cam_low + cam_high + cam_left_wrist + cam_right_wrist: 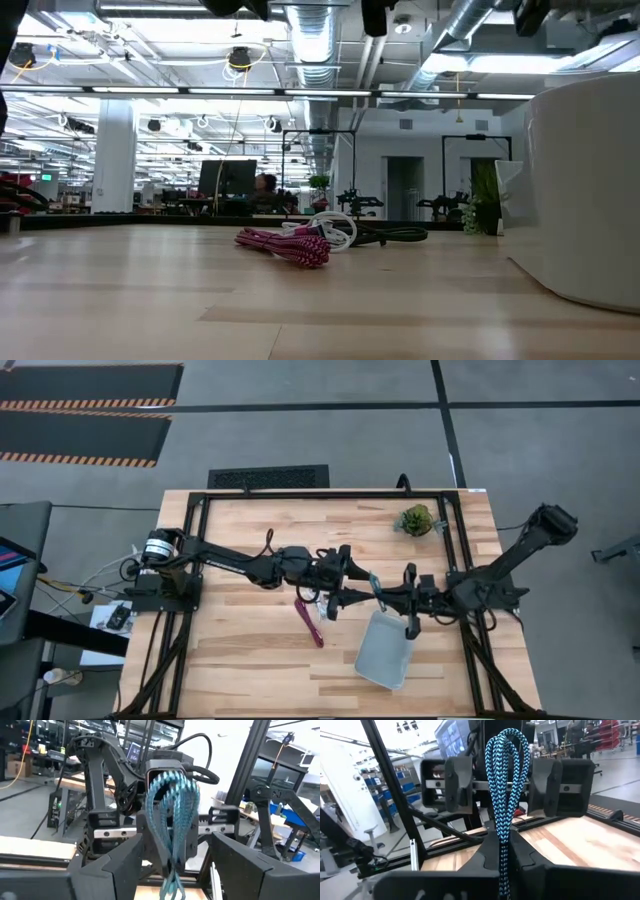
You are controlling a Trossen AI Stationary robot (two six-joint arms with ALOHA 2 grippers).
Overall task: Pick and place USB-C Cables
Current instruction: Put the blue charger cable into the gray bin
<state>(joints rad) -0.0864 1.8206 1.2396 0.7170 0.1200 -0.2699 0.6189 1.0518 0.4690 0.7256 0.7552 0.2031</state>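
A teal USB-C cable bundle (506, 775) is held above the table's middle, with my right gripper (504, 852) shut on it. My left gripper (175, 847) faces it from the table's left, open. Its two fingers (457, 780) stand on either side of the bundle's loop without touching it. In the high view the two grippers meet nose to nose, left (352, 582) and right (388, 596). A dark red cable (308, 622) lies on the wood below them. The low view shows it (285, 245) beside a white cable (335, 228) and a black cable (395, 235). My right gripper pinches the teal bundle between its two fingers near the bundle's lower end (503, 840). The fingers come about level from the table's right. The looped end (172, 790) stands up above the fingers and a short end (172, 887) hangs below them. The bundle is clear of the table.
A pale blue tray (385, 652) lies on the table near the front, under the right arm, and fills the low view's right side (590, 200). A small green plant (415, 520) stands at the back right. A black frame rail (300, 494) rims the table.
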